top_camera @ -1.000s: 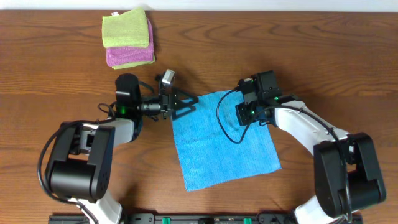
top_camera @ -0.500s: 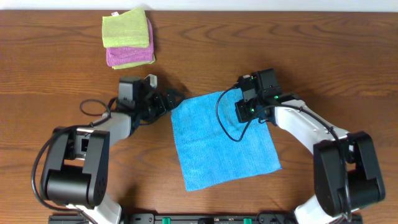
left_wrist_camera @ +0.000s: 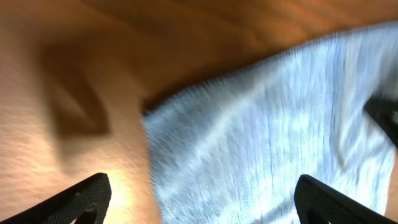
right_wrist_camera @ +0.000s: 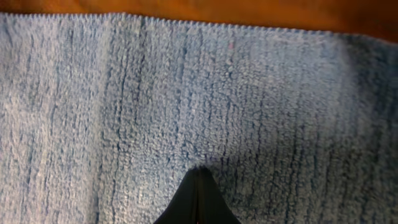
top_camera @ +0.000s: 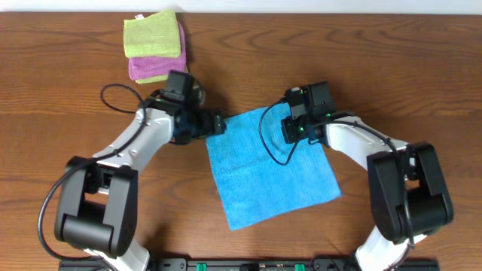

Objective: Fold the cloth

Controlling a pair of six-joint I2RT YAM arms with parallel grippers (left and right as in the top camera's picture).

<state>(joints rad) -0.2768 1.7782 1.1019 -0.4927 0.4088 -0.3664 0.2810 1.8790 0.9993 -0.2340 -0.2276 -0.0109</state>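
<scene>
Blurring cloth point(left_wrist_camera: 261, 124) edge, left pincer point(left_wrist_camera: 205, 199) tips cropped

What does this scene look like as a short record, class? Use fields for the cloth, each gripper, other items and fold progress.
cloth: blue cloth, spread flat on the wooden table, unfolded
left gripper: open, fingers straddling the cloth's left corner
right gripper: fingers together, tips on the cloth near its far edge; a pinch cannot be confirmed
other items: stack of folded cloths, green on pink, at the table's far left
fold progress: no fold made yet
</scene>
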